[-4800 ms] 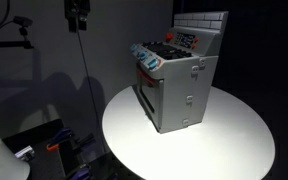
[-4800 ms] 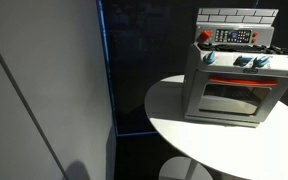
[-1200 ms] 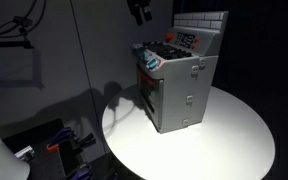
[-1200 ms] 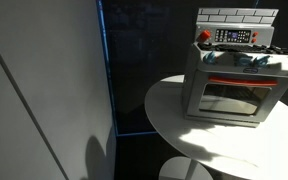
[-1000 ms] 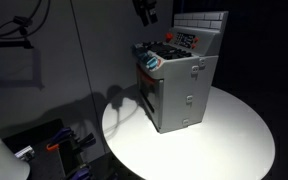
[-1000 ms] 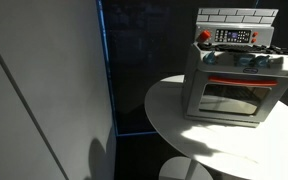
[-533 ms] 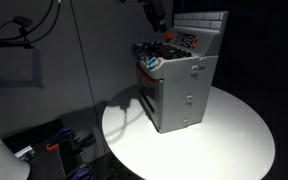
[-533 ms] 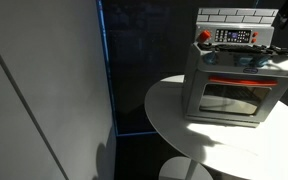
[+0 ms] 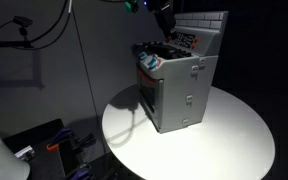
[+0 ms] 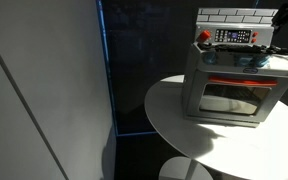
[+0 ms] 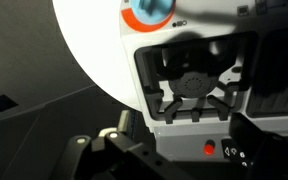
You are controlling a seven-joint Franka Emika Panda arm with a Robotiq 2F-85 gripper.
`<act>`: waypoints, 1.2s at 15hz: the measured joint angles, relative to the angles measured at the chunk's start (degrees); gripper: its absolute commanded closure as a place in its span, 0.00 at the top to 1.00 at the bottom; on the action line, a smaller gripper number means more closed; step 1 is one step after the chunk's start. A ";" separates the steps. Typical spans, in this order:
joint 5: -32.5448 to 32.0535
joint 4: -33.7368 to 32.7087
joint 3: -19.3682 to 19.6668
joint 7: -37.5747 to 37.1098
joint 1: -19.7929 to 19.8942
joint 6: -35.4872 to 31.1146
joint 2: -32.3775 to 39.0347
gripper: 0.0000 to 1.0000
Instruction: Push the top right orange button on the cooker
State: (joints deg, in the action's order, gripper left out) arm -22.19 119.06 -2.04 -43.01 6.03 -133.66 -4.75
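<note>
The cooker [image 9: 180, 85] is a small grey toy stove with a white tiled back panel, standing on a round white table [image 9: 224, 140]; it also shows in the other exterior view [image 10: 236, 78]. My gripper [image 9: 165, 22] hangs just above its black hob and enters the other exterior view at the top right edge [image 10: 286, 17]. In the wrist view the gripper [image 11: 184, 142] looks open and empty, with its fingers either side of a red-orange button [image 11: 210, 150] beside a black burner [image 11: 195, 85]. Another red-orange button [image 10: 205, 37] sits left of the control panel.
A blue and orange knob [image 11: 149, 12] sits on the cooker's front. A dark wall panel [image 10: 44, 80] stands beside the table. Cables hang at the upper left, and clutter [image 9: 69, 145] lies on a dark bench near the table's edge.
My gripper has moved across and down from the upper left toward the cooker and now hangs over its hob. It has entered the other exterior view at the top right.
</note>
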 measured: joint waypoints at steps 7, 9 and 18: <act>-0.92 -0.80 0.91 -1.40 -0.31 -0.90 1.71 1.00; -0.92 -0.80 0.92 -1.39 -0.41 -0.90 1.71 1.00; -4.23 -1.94 1.89 -4.19 -0.47 -2.64 3.30 1.00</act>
State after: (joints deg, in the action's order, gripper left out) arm -26.42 117.12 -0.15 -47.21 5.56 -136.30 -1.45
